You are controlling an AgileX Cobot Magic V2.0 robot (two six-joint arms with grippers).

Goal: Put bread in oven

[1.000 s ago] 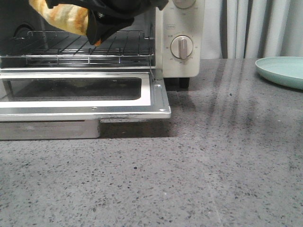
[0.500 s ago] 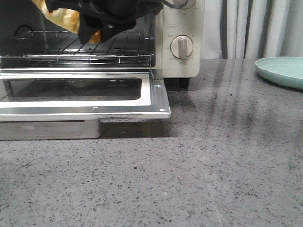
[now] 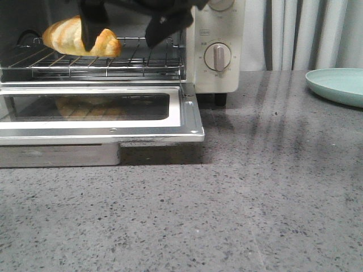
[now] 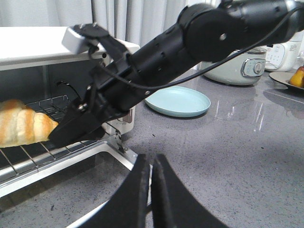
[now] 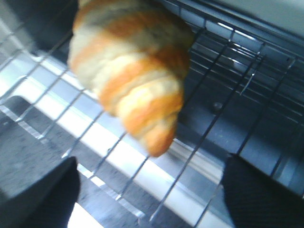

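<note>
The bread (image 3: pixel 76 37) lies on the wire rack (image 3: pixel 142 61) inside the open cream-white oven (image 3: pixel 218 73), toward its left side. My right gripper (image 3: pixel 127 28) reaches into the oven mouth, open and empty. One finger stands in front of the bread and the other to its right. In the right wrist view the bread (image 5: pixel 133 76) rests on the rack just beyond the open gripper (image 5: pixel 152 194), apart from both fingers. In the left wrist view the bread (image 4: pixel 21 128) shows beside the right arm (image 4: pixel 180 52). My left gripper (image 4: pixel 152 164) is shut and empty above the counter by the door corner.
The oven door (image 3: pixel 96 122) lies open and flat toward me over the grey counter. A pale green plate (image 3: pixel 340 85) sits at the back right, also in the left wrist view (image 4: pixel 178 100). A rice cooker (image 4: pixel 237 71) and a dish with fruit (image 4: pixel 294 78) stand farther off.
The right gripper held the bread above the rack; it has now opened, and the bread has dropped onto the rack, free of the fingers.
</note>
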